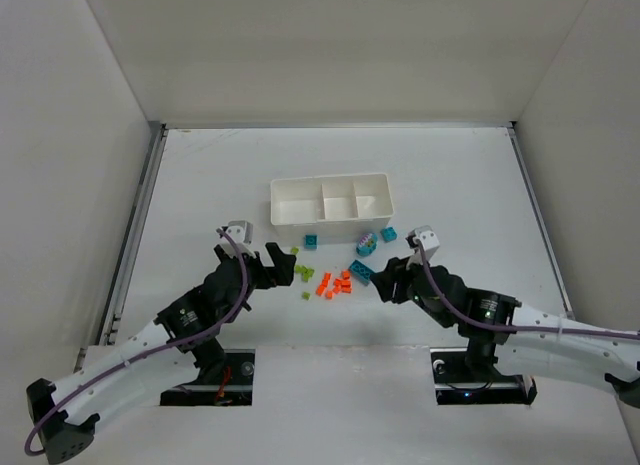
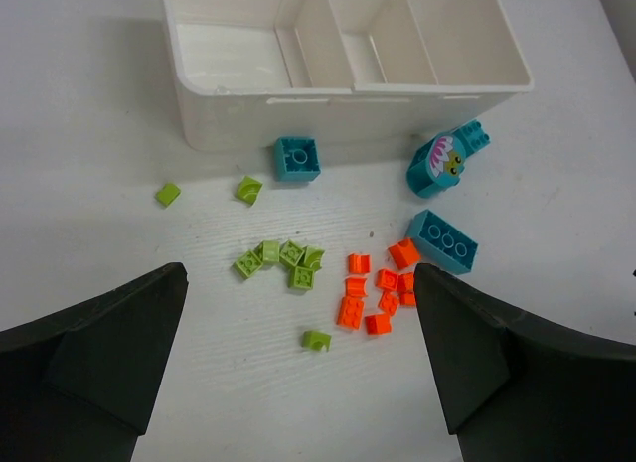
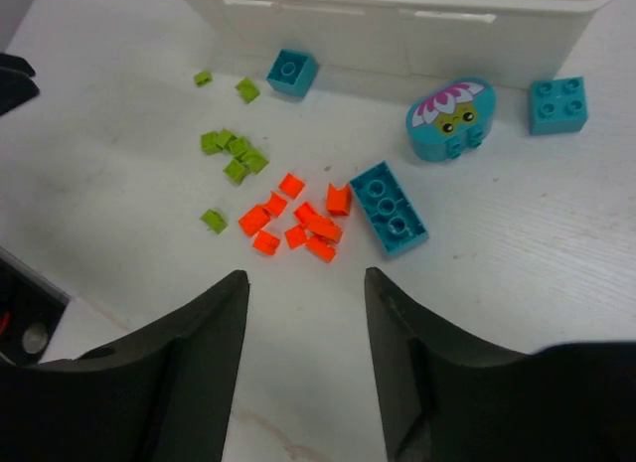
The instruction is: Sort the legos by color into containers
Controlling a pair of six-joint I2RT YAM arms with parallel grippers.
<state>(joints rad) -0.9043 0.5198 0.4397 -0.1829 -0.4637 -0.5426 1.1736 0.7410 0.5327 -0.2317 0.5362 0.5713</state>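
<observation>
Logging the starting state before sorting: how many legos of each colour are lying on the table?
Lime green legos: 8
Orange-red legos: 9
Teal legos: 4
Total: 21

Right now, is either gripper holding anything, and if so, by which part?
Nothing is held. The left gripper is open and the right gripper half open, both empty, over the loose legos.

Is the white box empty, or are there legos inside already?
Empty: all three compartments of the white box show bare floors; the legos lie outside on the table.
</observation>
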